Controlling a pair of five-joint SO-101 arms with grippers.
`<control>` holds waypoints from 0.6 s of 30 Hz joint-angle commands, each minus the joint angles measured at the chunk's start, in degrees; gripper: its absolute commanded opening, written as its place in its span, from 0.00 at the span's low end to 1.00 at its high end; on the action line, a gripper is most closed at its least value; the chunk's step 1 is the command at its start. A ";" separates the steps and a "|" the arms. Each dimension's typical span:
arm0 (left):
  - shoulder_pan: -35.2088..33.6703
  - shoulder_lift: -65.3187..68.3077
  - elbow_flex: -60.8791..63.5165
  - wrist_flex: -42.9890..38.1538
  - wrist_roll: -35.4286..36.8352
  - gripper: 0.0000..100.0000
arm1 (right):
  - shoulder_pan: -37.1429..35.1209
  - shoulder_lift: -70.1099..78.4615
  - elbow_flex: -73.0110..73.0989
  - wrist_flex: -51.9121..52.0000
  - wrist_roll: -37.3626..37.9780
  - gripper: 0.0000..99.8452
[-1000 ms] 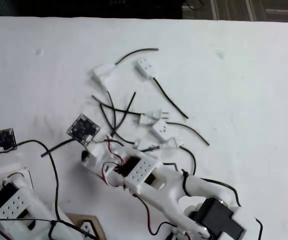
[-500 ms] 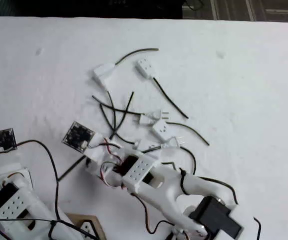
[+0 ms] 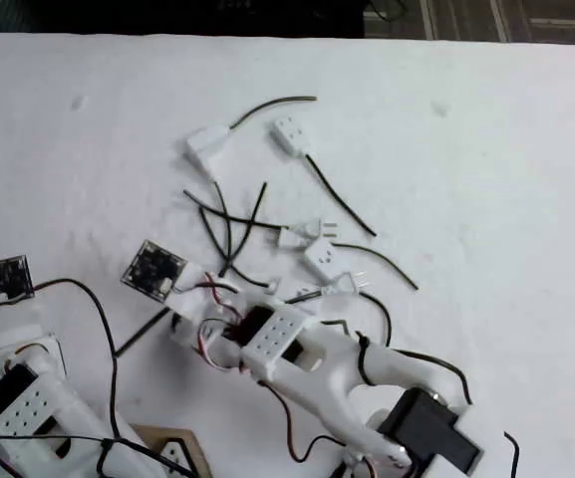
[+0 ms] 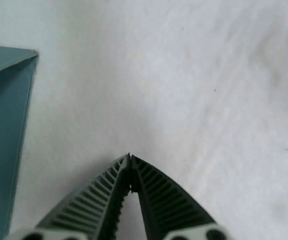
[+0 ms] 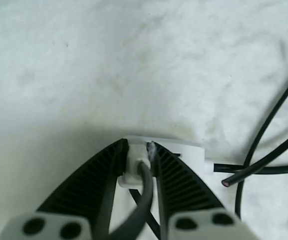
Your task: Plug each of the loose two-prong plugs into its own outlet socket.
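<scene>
My right claw [image 5: 136, 148] – pinching a small white plastic connector [image 5: 134, 169] on its dark cord | my left claw [image 4: 130, 164] – pressed together over the white cloth-covered desk [image 3: 506, 199], near a teal panel [image 4: 4, 130] | loose white two-prong plug [image 3: 307, 233] lies mid-desk among black cords [image 3: 339, 199] | dark room strip [image 3: 167, 15] past the far edge

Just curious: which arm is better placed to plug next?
Probably right: the right gripper clamps a white corded part near the loose plugs; the left gripper sits shut over bare table.
</scene>
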 commanded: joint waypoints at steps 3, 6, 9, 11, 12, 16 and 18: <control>-0.22 -1.01 -0.18 -0.88 -0.35 0.02 | 1.01 -0.04 -0.88 4.09 0.70 0.02; -0.22 -1.01 -0.18 -0.88 -0.35 0.02 | 1.89 -4.53 -0.88 4.62 0.70 0.02; -0.22 -1.01 -0.18 -0.88 -0.35 0.02 | 4.26 -12.79 -1.67 8.13 0.70 0.02; -0.13 -1.01 -0.18 -0.88 -0.35 0.02 | 6.29 -18.86 -2.46 9.98 0.70 0.02; -0.13 -1.01 -0.18 -0.88 -0.35 0.02 | 7.34 -21.67 -2.99 10.77 0.70 0.02; -0.13 -1.01 -0.18 -0.88 -0.35 0.02 | 11.30 -30.20 -6.86 14.11 0.79 0.02; -0.04 -1.01 -0.18 -0.88 -0.35 0.02 | 13.67 -32.31 -9.93 15.69 0.88 0.02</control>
